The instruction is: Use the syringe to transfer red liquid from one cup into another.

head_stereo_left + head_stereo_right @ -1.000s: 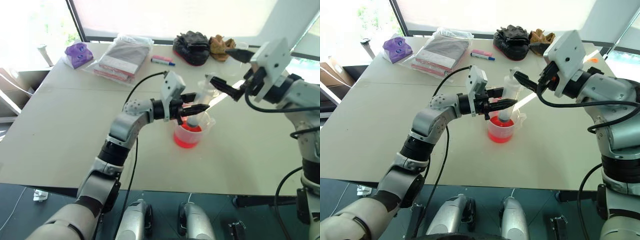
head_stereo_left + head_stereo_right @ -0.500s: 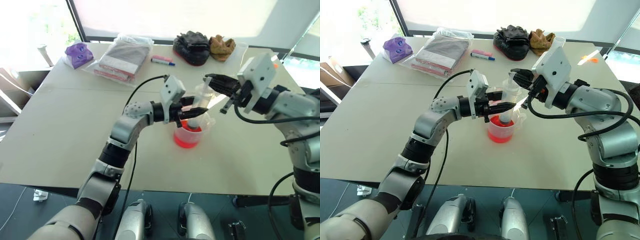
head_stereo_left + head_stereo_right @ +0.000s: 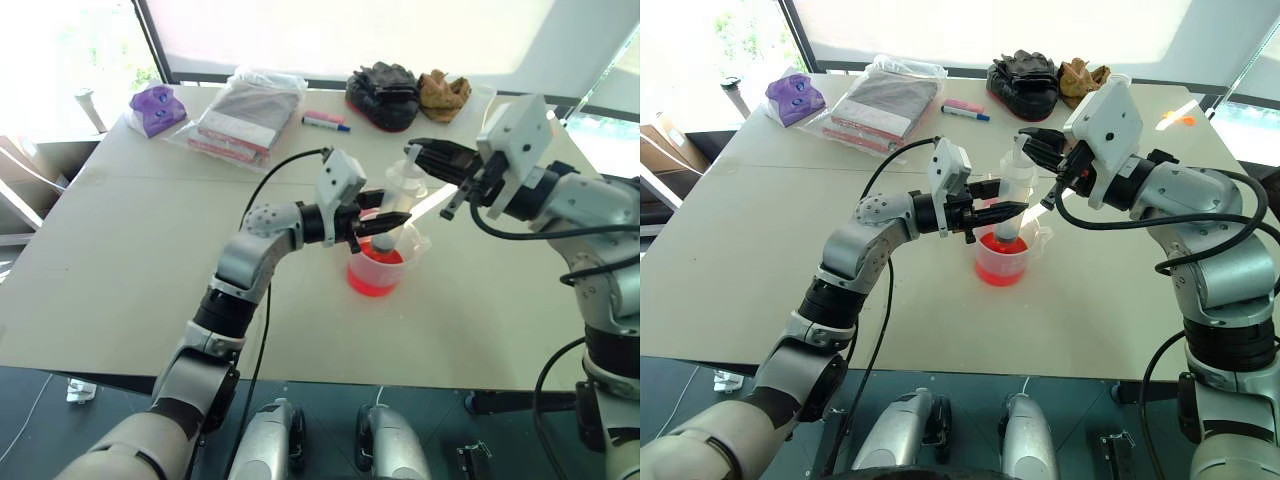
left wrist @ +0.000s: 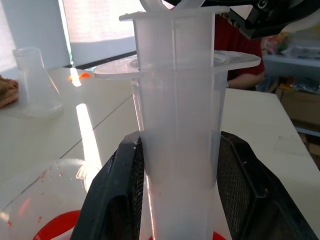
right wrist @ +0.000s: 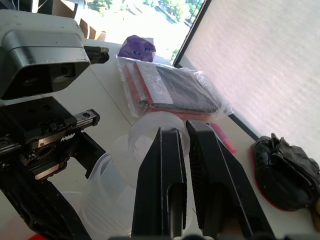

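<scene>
One clear, cylindrical plastic syringe

The syringe is cloudy, smooth plastic; the cup is clear, glossy plastic; the counter looks matt beige; the fingers are black with a textured inner face.

Syringe upright in cup

The clear syringe stands upright, tip down in the larger beaker. Red liquid fills that beaker's lower part.
</scene>
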